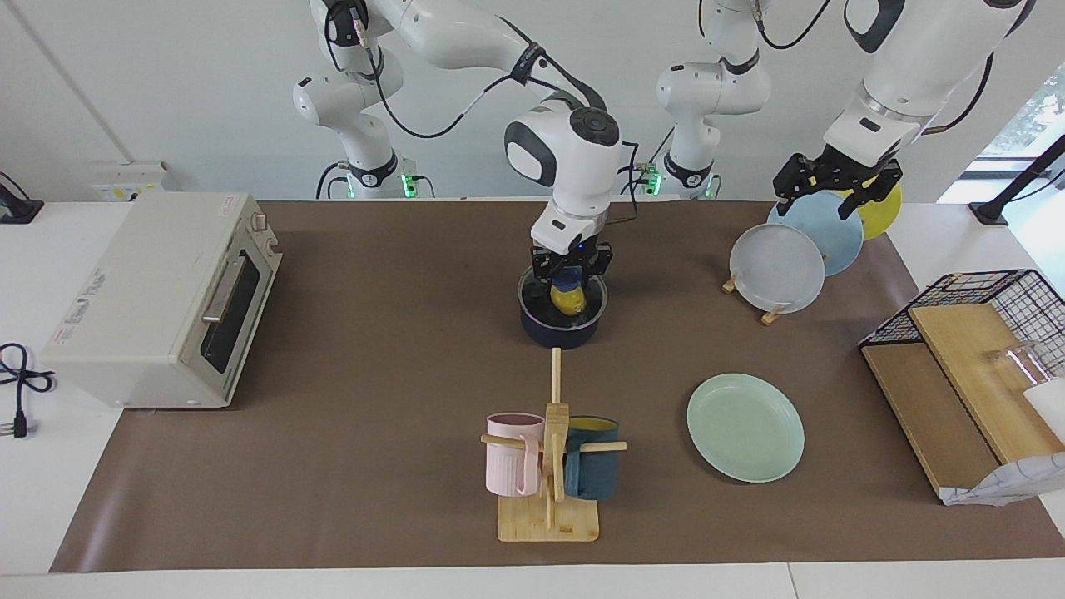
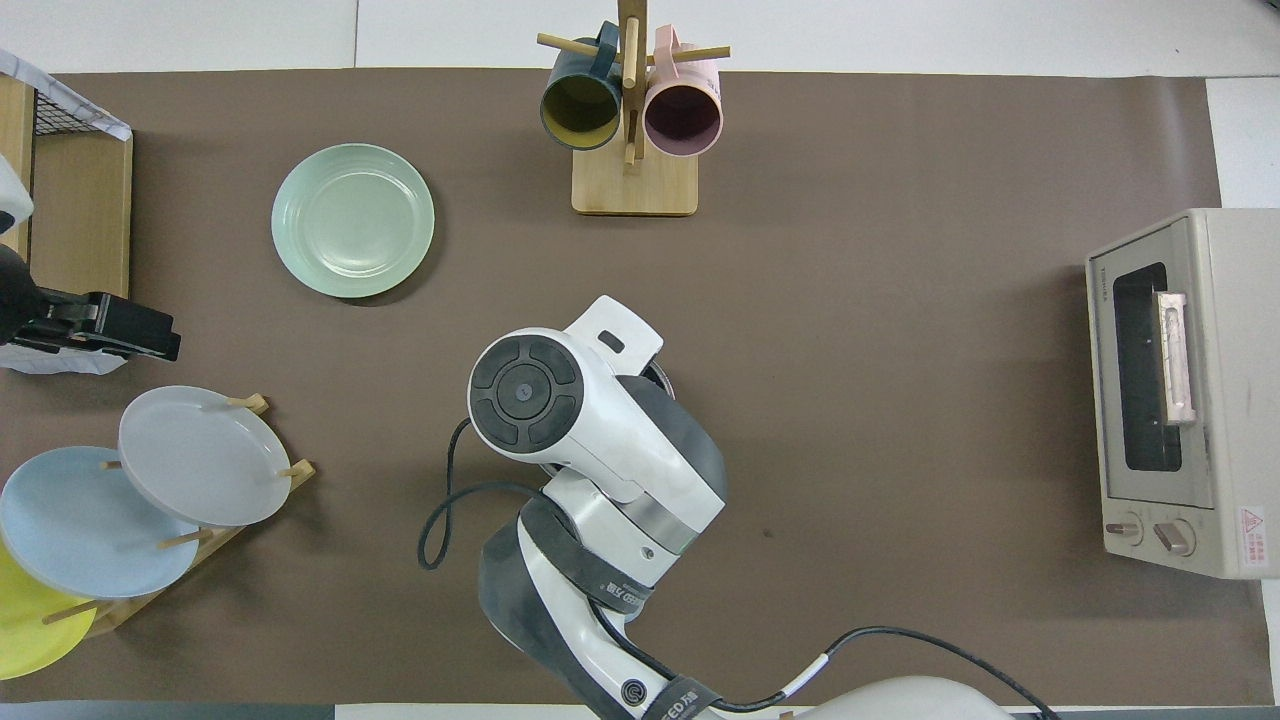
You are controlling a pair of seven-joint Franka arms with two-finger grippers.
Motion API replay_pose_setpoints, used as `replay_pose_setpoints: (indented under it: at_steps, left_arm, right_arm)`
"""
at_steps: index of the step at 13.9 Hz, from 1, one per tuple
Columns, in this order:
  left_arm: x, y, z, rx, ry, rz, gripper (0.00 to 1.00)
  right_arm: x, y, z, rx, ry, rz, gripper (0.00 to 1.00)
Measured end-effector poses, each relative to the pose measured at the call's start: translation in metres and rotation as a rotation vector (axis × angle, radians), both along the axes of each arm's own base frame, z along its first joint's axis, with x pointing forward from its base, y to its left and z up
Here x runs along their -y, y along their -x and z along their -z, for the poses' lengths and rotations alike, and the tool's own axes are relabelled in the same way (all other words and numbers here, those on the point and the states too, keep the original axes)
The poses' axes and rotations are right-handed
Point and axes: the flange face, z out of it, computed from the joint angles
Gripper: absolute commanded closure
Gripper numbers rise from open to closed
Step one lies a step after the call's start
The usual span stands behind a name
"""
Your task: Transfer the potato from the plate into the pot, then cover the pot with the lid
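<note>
The dark navy pot [image 1: 562,331] stands mid-table, nearer to the robots than the mug tree. The glass lid [image 1: 532,293] lies on it, and the yellow potato [image 1: 568,303] shows through the glass. My right gripper [image 1: 570,273] is straight down on the lid, open around its blue knob [image 1: 569,284]. From overhead the right arm hides the pot except a sliver of rim [image 2: 662,374]. The mint-green plate [image 1: 745,427] [image 2: 352,220] lies bare toward the left arm's end. My left gripper [image 1: 832,193] [image 2: 100,327] hangs open over the plate rack, holding nothing.
A toaster oven [image 1: 162,295] sits at the right arm's end. A wooden mug tree [image 1: 549,466] with a pink and a blue mug stands farther from the robots than the pot. The rack of upright plates [image 1: 778,266] and a wire basket with wooden boards [image 1: 973,366] are at the left arm's end.
</note>
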Motion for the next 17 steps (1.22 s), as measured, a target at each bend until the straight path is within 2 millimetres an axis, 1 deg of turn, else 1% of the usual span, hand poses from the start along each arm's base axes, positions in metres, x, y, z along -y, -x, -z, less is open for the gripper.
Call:
replay_pose_setpoints:
  at_steps: [4,7,8,9,10,11,12,14,16,17]
  left_arm:
    - [0.0,-0.003,0.004,-0.005,-0.001,-0.005,0.0]
    - [0.001,-0.006,-0.003,0.011,0.0,-0.007,0.0]
    - [0.001,-0.006,-0.005,0.015,0.001,-0.008,0.0]
    - [0.001,-0.006,-0.006,0.016,0.001,-0.008,0.0]
    - [0.001,-0.007,-0.006,0.017,0.001,-0.008,0.0]
    - [0.001,-0.007,-0.006,0.023,0.002,-0.008,0.0]
    - [0.001,-0.009,-0.007,0.036,0.003,-0.009,0.0]
    - [0.001,-0.012,-0.005,0.048,0.005,-0.009,0.0]
    - [0.002,-0.013,-0.003,0.054,0.005,-0.009,0.0]
    - [0.002,-0.014,-0.003,0.052,0.005,-0.009,0.0]
  right_arm:
    - [-0.001,-0.001,-0.002,0.011,-0.011,0.0,0.0]
    - [0.001,-0.003,-0.003,0.015,-0.011,0.003,0.0]
    - [0.004,-0.006,-0.006,0.021,-0.012,0.008,0.0]
    - [0.011,-0.011,-0.012,0.031,-0.013,0.02,0.0]
    - [0.024,-0.021,-0.022,0.042,-0.015,0.043,0.0]
    - [0.043,-0.031,-0.037,0.05,-0.014,0.067,0.0]
    - [0.066,-0.042,-0.055,0.056,-0.014,0.081,0.0]
    - [0.12,-0.059,-0.094,0.061,-0.007,0.096,0.0]
    - [0.17,-0.066,-0.131,0.059,0.001,0.101,0.0]
    - [0.191,-0.064,-0.148,0.052,0.009,0.101,0.0]
